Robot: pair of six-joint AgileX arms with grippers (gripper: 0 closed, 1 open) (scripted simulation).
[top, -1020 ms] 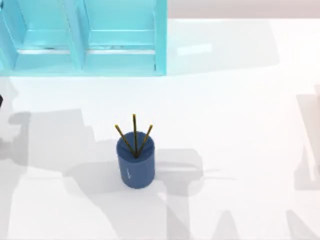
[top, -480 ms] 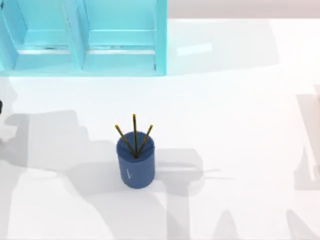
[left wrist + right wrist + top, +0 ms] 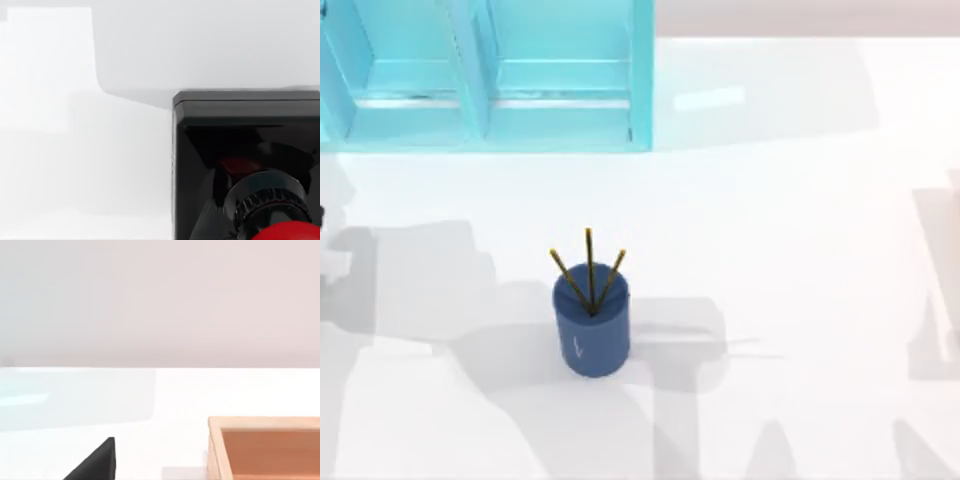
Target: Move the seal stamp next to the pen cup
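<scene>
The pen cup (image 3: pixel 591 330), dark blue with three yellow-black pencils standing in it, is upright near the middle of the table in the top view. The seal stamp (image 3: pixel 240 112) is very close in the left wrist view: a square black base with its glossy red knob (image 3: pixel 292 233) at the picture's edge, resting on the white table. A dark sliver of my left arm (image 3: pixel 322 215) touches the top view's left edge, far left of the cup. How the stamp lies relative to the cup cannot be told.
A cyan shelf unit (image 3: pixel 490 75) stands at the table's back left. In the right wrist view a wooden box (image 3: pixel 265 447) sits on the table, with a black wedge (image 3: pixel 97 462) beside it. Arm shadows fall across the white table on the left.
The dark sliver at the top view's left edge has slid slightly down, and the arm shadow on the left has drawn back leftward. The pen cup has not moved.
</scene>
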